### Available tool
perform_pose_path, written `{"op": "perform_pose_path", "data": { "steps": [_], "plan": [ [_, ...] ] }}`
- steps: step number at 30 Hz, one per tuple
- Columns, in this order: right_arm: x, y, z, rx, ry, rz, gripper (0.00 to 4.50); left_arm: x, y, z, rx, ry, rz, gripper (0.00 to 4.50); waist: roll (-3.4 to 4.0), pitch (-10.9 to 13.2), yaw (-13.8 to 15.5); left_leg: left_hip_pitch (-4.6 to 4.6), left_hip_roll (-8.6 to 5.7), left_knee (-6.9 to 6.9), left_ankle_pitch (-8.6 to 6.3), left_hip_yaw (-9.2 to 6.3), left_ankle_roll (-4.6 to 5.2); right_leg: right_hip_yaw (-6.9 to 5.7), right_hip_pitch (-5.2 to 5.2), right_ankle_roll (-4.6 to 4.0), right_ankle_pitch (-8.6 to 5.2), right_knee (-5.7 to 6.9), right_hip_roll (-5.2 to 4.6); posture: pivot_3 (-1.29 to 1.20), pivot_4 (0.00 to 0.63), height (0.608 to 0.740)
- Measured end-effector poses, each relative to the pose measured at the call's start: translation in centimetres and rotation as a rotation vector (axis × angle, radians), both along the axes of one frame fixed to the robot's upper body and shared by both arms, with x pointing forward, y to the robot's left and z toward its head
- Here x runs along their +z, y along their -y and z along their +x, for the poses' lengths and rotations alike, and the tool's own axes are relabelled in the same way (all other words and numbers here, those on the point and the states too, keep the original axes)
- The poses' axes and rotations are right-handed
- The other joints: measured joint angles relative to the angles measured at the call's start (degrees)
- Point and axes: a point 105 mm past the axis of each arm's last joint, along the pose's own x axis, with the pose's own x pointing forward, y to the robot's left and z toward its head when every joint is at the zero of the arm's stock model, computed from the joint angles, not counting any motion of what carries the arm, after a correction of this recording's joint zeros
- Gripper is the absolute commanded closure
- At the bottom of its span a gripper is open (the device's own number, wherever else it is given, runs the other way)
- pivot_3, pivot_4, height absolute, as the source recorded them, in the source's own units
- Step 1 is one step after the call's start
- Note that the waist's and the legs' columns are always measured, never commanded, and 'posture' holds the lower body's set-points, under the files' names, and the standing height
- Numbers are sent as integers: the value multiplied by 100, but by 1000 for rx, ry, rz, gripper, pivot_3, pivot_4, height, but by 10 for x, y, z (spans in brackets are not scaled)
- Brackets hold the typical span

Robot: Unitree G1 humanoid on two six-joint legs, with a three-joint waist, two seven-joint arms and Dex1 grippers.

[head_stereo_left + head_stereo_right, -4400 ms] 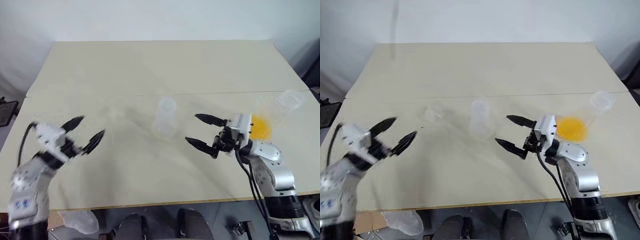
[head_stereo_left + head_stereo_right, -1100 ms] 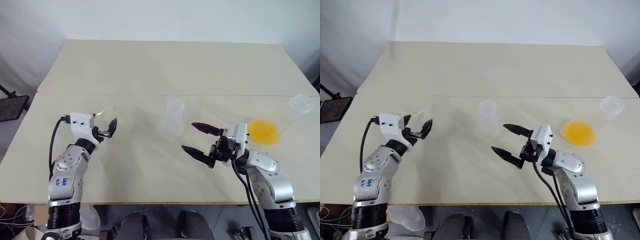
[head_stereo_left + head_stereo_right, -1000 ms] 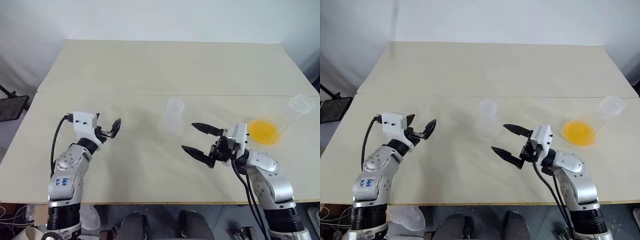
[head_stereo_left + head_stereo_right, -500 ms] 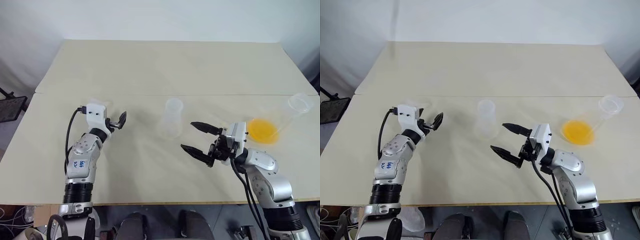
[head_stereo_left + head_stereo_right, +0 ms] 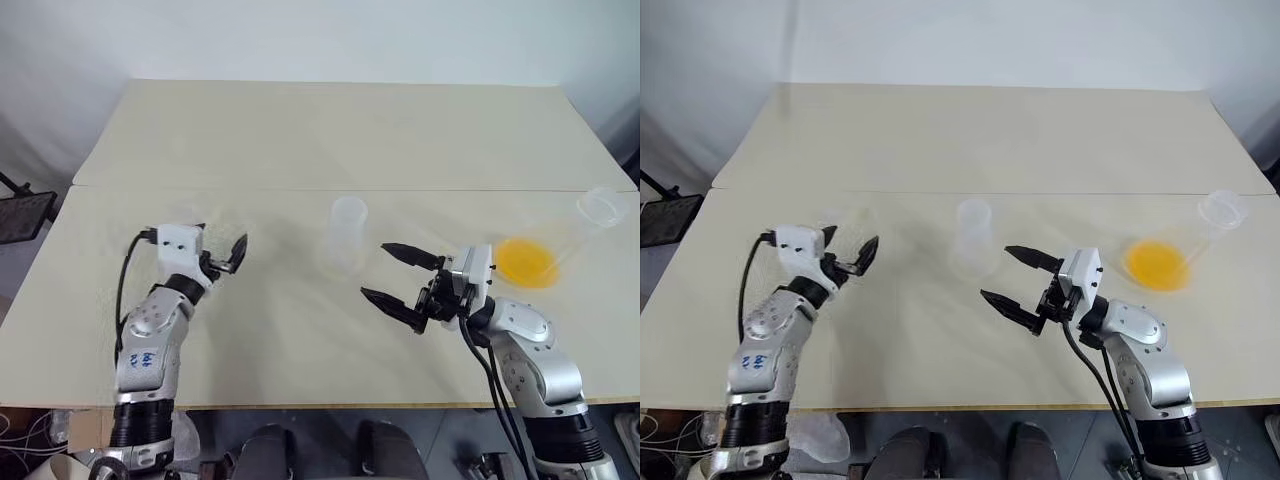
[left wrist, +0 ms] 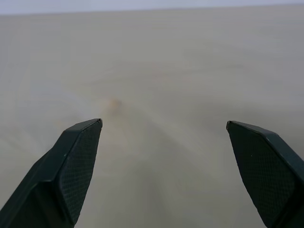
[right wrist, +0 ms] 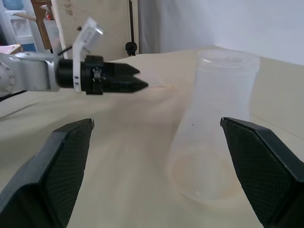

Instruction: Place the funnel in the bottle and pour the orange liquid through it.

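Beige table (image 5: 300, 140) spreads under both arms, a seam running across it; the bottle (image 5: 345, 236) stands upright near the middle, clear and colourless, just beyond that seam's near side; over on the robot's right stands a larger clear flask (image 5: 570, 240), flared mouth up, and the orange liquid (image 5: 527, 262) pools bright on its bottom.

Right claw (image 5: 395, 275) hangs above the table between the bottle and the standing flask, both black fingers spread wide and pointing toward the bottle, nothing between them; in the right wrist view the bottle (image 7: 213, 142) sits ahead between those open fingers, apart from them, a faint orange tint at its base.

Left claw (image 5: 222, 254) hovers over the robot's left part of the table, well apart from the bottle; in the left wrist view its fingers (image 6: 71, 171) stand far apart with bare table between them, gripping nothing; from the right wrist view the left claw (image 7: 135, 78) shows side-on beyond the bottle.

Funnel is hard to make out; a faint clear shape just beyond the left claw may be it, I cannot tell.
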Motion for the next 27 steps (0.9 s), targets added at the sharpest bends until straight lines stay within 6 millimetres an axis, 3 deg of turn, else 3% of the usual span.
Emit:
{"op": "perform_pose_path", "data": {
  "steps": [4,9,13,19,27],
  "plan": [
    [1,0,0,-2,9,2,0,-3,1,-1,7,-23,-13,42,0,0,19,1,-3,1,0,-1,0,0,3,0,0,0,-2,0,150,740],
    [3,-3,2,9,16,10,0,-21,21,32,-75,-98,-93,42,0,0,12,0,-5,3,1,2,1,-3,3,0,0,-1,1,0,150,740],
    [4,-3,6,6,17,13,0,-20,27,51,-98,-93,-98,42,0,0,-14,0,-6,-6,1,4,1,-9,-2,0,0,-1,2,0,150,740],
    [3,-3,6,5,15,14,0,-24,21,55,-60,-93,-59,42,0,0,-19,-1,-5,-4,1,3,1,-11,0,0,0,-1,1,0,150,740],
    [2,-1,3,3,32,17,0,-21,13,42,-58,-81,-14,2610,0,0,1,-1,-5,-1,1,-1,1,-10,1,0,0,-1,0,0,150,740]
  ]
}}
